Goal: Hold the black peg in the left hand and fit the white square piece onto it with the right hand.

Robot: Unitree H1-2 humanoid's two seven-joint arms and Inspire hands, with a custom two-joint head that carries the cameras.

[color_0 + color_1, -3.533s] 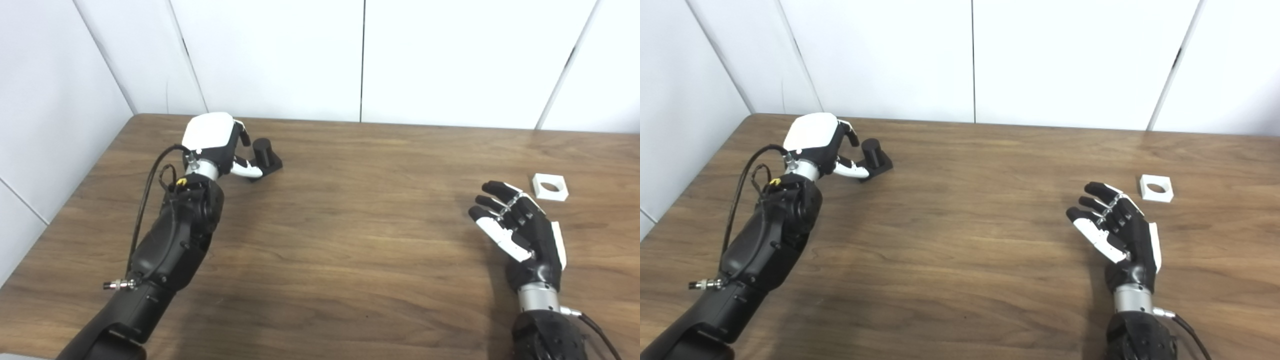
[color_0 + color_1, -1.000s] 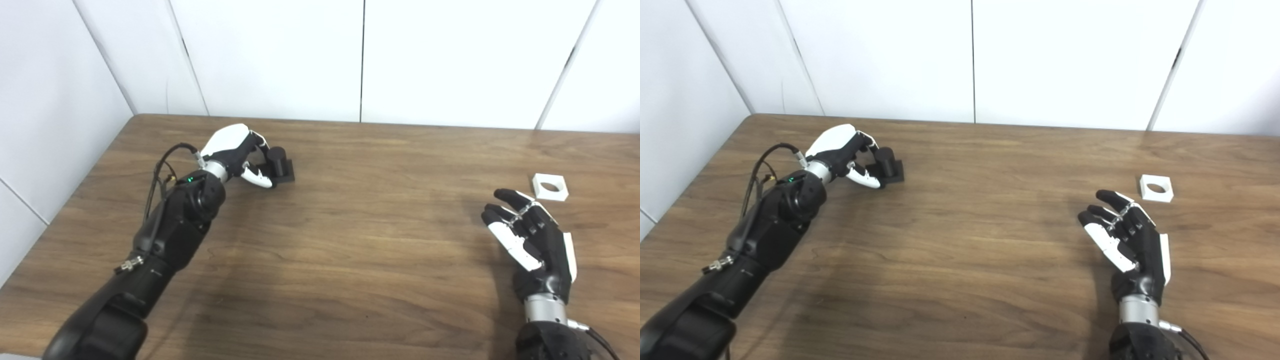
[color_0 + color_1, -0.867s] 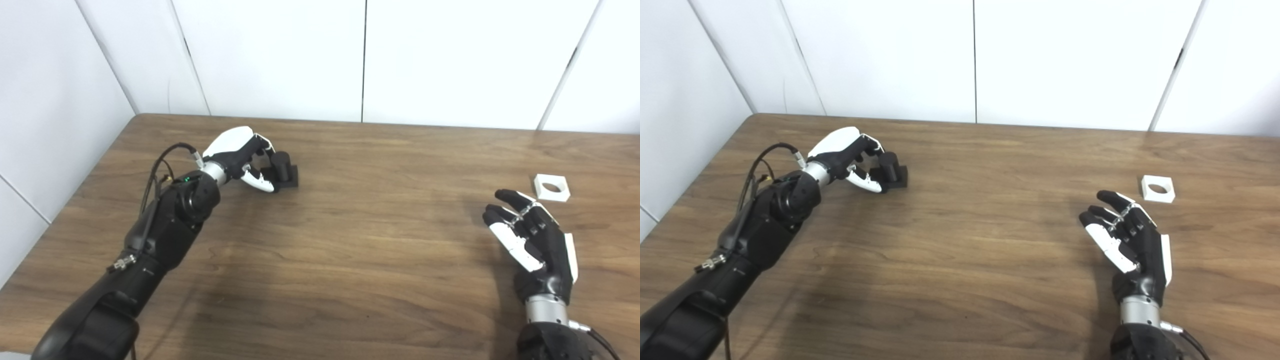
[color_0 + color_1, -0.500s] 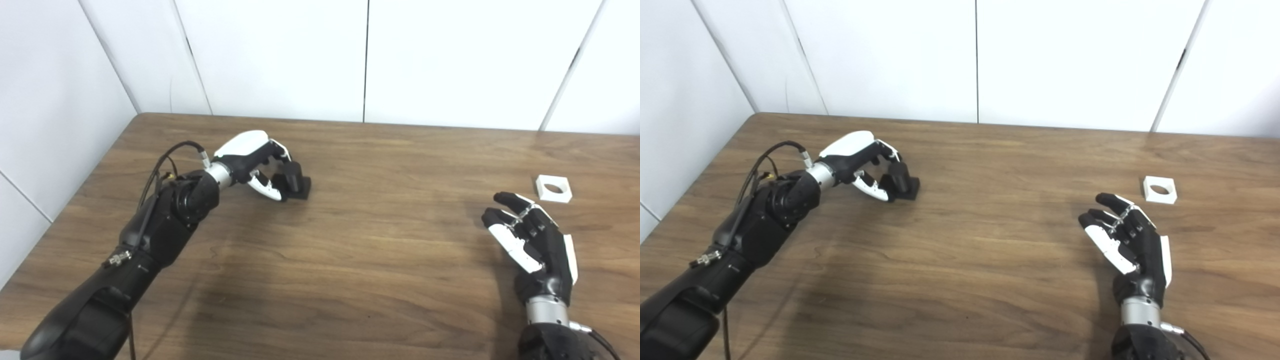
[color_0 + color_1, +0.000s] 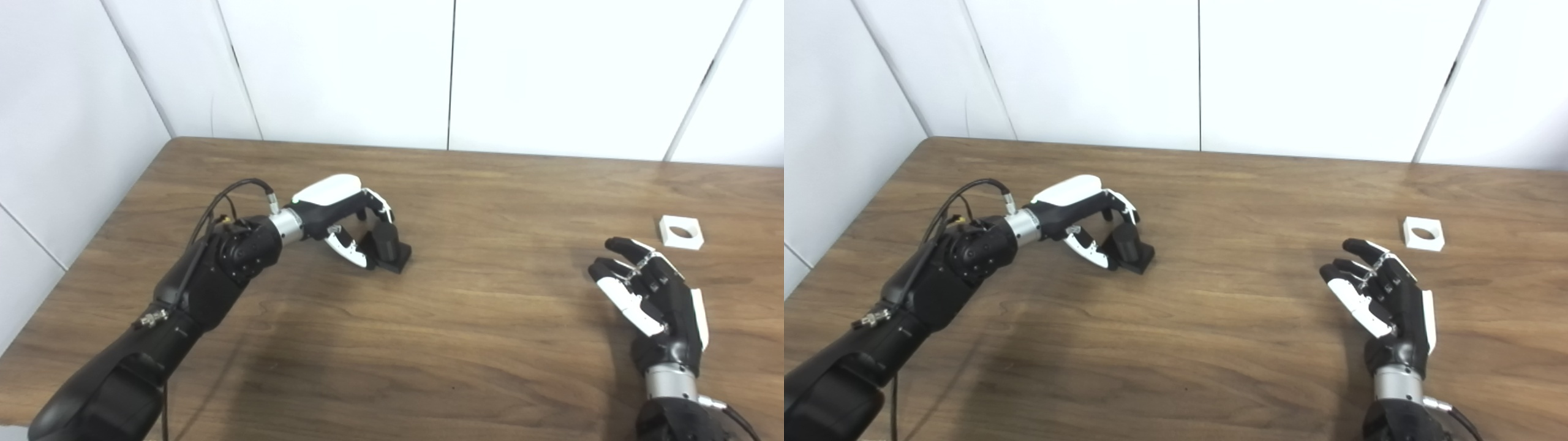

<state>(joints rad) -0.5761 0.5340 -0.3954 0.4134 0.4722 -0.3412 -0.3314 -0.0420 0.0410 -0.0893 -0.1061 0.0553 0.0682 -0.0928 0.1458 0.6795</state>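
Note:
The black peg, a short cylinder on a square base, sits on the wooden table left of centre, leaning slightly. My left hand reaches in from the left with its fingers curled over the peg's top and its thumb against the base, shut on it. The white square piece with a round hole lies flat at the far right. My right hand hovers part shut, palm turned left, fingers half curled. It is nearer to me than the white piece and apart from it.
White wall panels close off the table's back edge and left side. A black cable loops over my left forearm. Bare wood lies between the two hands.
My left hand has carried the black peg rightward and toward me, from the back-left corner toward the middle. The right hand has barely moved. The camera has shifted slightly.

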